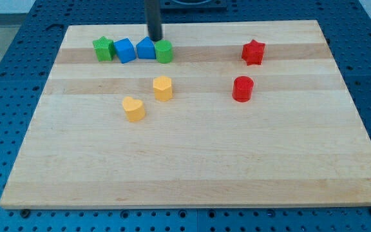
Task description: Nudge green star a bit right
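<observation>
The green star (103,48) sits well left of my tip (155,38), at the row's left end. A blue cube (125,50) follows, then a blue block (147,48) and a green cylinder (164,51) just below my tip. Two yellow blocks lie below. Red star (253,52) and red cylinder (243,88) sit far right on the bench (192,167). No pincer exists, only the rod.

A pale wooden board (192,161) lies on a blue perforated bench (18,38). Along its upper left runs a row — green star (103,49), blue cube (125,50), a second blue block (147,48), green cylinder (164,51). Below sit a yellow hexagon (163,88) and yellow heart (133,109) — at upper right, a red star (253,52) above a red cylinder (243,89).
</observation>
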{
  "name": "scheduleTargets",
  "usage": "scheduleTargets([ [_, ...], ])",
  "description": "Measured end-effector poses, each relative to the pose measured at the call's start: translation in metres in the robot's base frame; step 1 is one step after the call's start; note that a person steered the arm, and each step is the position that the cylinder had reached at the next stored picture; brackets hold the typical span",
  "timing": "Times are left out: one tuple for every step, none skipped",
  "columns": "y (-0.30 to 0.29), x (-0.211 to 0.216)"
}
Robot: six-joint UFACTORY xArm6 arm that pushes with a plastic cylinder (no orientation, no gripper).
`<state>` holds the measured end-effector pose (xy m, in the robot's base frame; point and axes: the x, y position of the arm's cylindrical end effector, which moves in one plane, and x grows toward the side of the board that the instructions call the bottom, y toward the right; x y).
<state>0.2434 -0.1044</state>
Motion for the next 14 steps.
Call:
scheduleTargets([
  [-0.009,0.008],
  [-0.009,-0.001],
  [-0.009,-0.009],
  [-0.016,-0.009],
  [-0.052,-0.020],
  [-0.117,-0.020],
  [-0.164,-0.003],
  [-0.169,0.014],
  [-0.168,0.025],
  [-0.162,0.034],
  [-0.159,0.035],
  [-0.157,0.035],
  [-0.148,0.035],
  [-0.140,0.035],
])
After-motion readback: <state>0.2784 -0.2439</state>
